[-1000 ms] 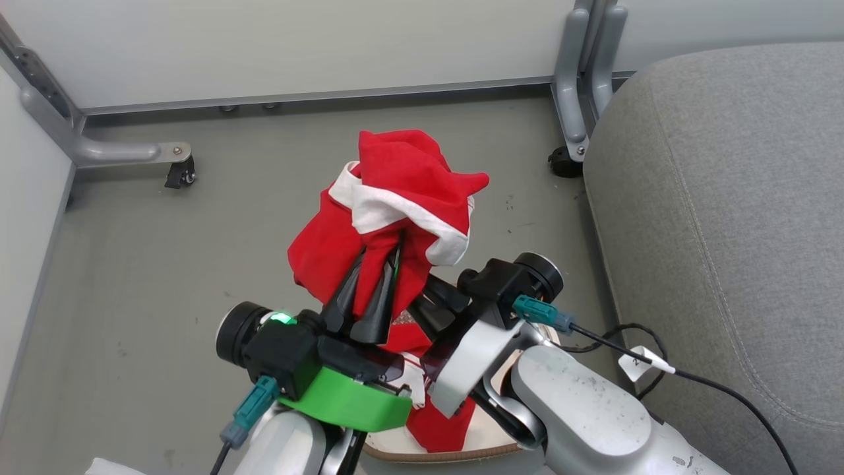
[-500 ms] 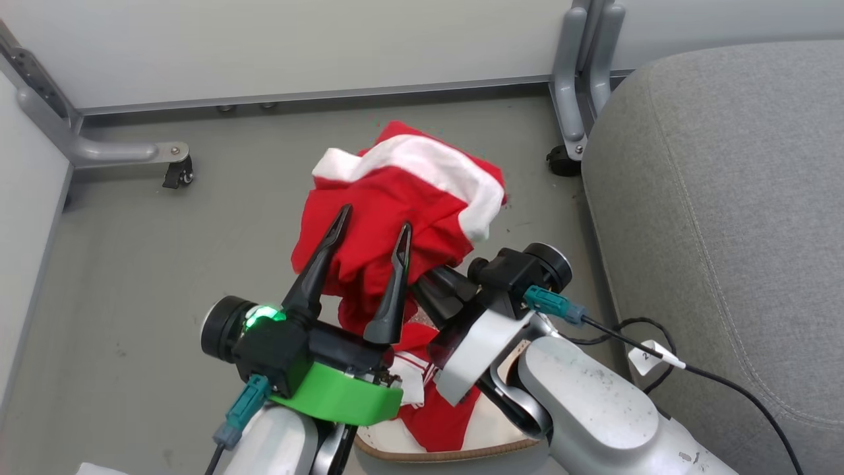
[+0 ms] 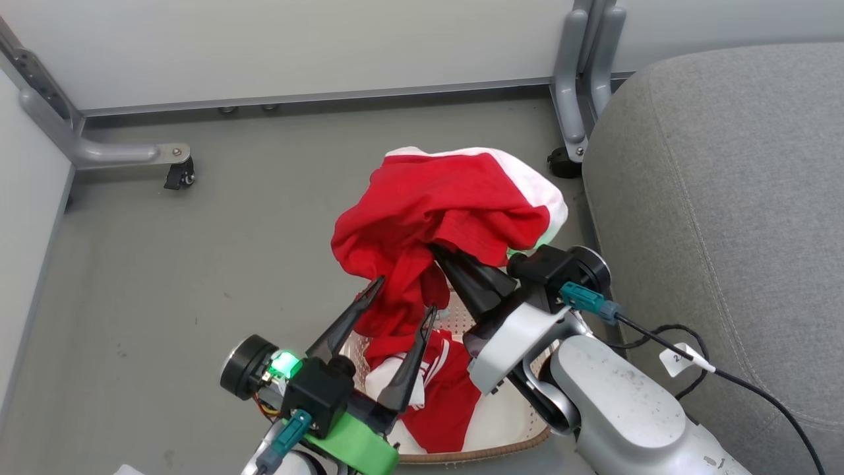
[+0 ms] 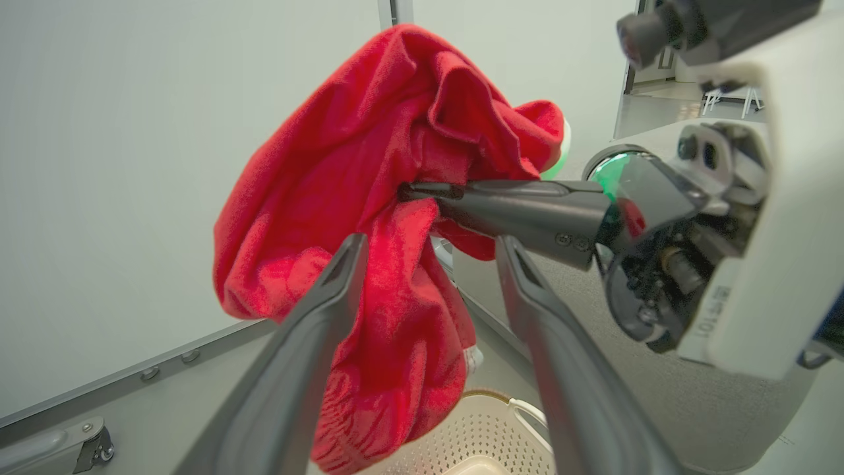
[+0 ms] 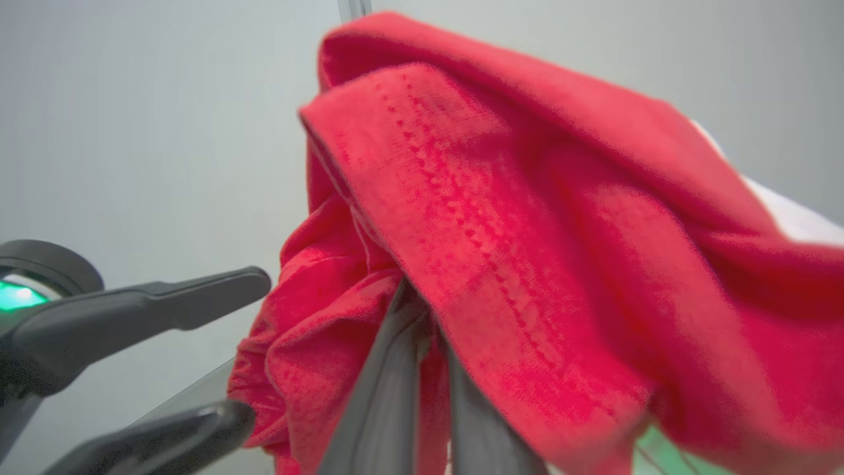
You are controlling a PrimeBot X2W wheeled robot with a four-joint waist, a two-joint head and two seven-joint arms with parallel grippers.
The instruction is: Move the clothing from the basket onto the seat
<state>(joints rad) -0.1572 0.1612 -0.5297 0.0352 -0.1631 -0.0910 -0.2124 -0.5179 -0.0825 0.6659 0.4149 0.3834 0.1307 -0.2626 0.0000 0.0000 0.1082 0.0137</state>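
Your right end effector (image 3: 440, 252) pinches a red garment (image 3: 455, 198) above the basket (image 3: 475, 452); your left end effector (image 3: 405, 297), spread, apparently straddles its hanging tail.

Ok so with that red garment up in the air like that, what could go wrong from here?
1. The right gripper pinches only a fold of the lifted garment. The rest hangs loose and might slip onto the floor before reaching the seat.
2. Its hanging tail sits right at the fingers of the open left gripper and could snag when carried toward the seat.
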